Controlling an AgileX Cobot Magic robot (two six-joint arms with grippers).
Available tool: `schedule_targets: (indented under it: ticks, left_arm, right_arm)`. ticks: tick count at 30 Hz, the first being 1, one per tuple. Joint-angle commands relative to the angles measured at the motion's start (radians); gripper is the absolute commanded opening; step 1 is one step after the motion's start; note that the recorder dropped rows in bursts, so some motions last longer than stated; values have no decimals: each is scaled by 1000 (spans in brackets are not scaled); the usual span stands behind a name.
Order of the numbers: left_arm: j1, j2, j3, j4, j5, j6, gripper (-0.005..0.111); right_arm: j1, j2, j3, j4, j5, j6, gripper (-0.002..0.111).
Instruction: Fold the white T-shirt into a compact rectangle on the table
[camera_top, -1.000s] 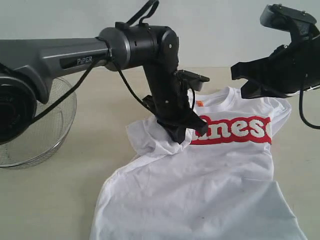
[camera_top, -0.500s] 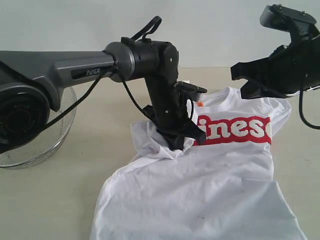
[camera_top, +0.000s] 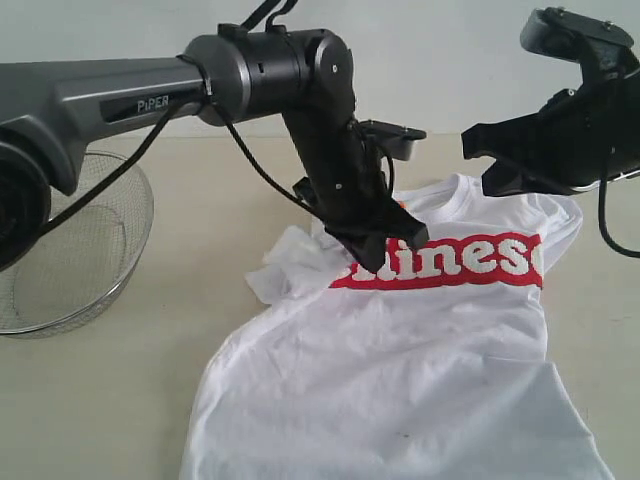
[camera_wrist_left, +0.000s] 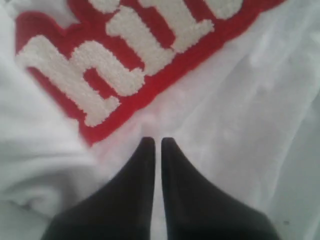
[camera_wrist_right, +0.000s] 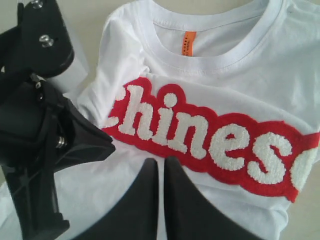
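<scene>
Both jaws pressed together: left jaws above one white T-shirt (camera_top: 400, 370), right jaws above it. One mesh basket (camera_top: 80, 250) left on counter (camera_top: 120, 400).

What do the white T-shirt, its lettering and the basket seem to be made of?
The white T-shirt: soft matte knit, probably cotton; it wrinkles. Its lettering: fuzzy, looped, towel-like patch, red-edged. The basket: shiny metal wire mesh, see-through.

across the chest of the white t-shirt (camera_wrist_right: 125, 60) runs red-and-white bubble lettering (camera_wrist_right: 200, 135) reading "chinese", the last letter cut off at the edge of the right wrist view. the left arm (camera_top: 100, 100) carries the word "piper" on its grey link. the orange neck tag (camera_wrist_right: 188, 43) has print too small to read.
</scene>
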Motion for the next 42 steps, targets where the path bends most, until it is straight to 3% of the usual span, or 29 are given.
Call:
schedule_targets:
  ticks: [1, 4, 8, 9, 11, 13, 15, 17, 24, 32, 42]
  left_arm:
    - [-2, -49, 1, -8, 4, 30, 4]
    - [-2, -77, 1, 63, 9, 19, 4]
    - [21, -147, 1, 394, 16, -125, 4]
    - [39, -153, 1, 417, 13, -137, 4]
    - [85, -157, 1, 409, 15, -142, 5]
    - [171, -155, 1, 289, 48, -103, 9]
    - [249, -149, 5, 131, 86, -49, 25]
    - [300, -146, 23, 76, 86, -45, 41]
    - [310, -127, 131, 6, 86, -41, 43]
    - [298, -127, 160, 170, 86, 71, 43]
    - [274, -119, 192, 157, 86, 285, 43]
  right_arm:
    - [-8, -15, 0, 5, -6, -6, 0]
    - [-8, -15, 0, 5, -6, -6, 0]
    - [-8, -15, 0, 5, 1, -9, 0]
    - [-8, -15, 0, 5, 3, -9, 0]
    - [-8, -15, 0, 5, 6, -9, 0]
    - [-8, -15, 0, 5, 6, -9, 0]
    - [-8, -15, 0, 5, 6, -9, 0]
    - [-8, -15, 0, 5, 6, -9, 0]
    - [-8, -15, 0, 5, 6, -12, 0]
    - [-8, -15, 0, 5, 4, -12, 0]
    - [-8, -15, 0, 5, 2, -13, 0]
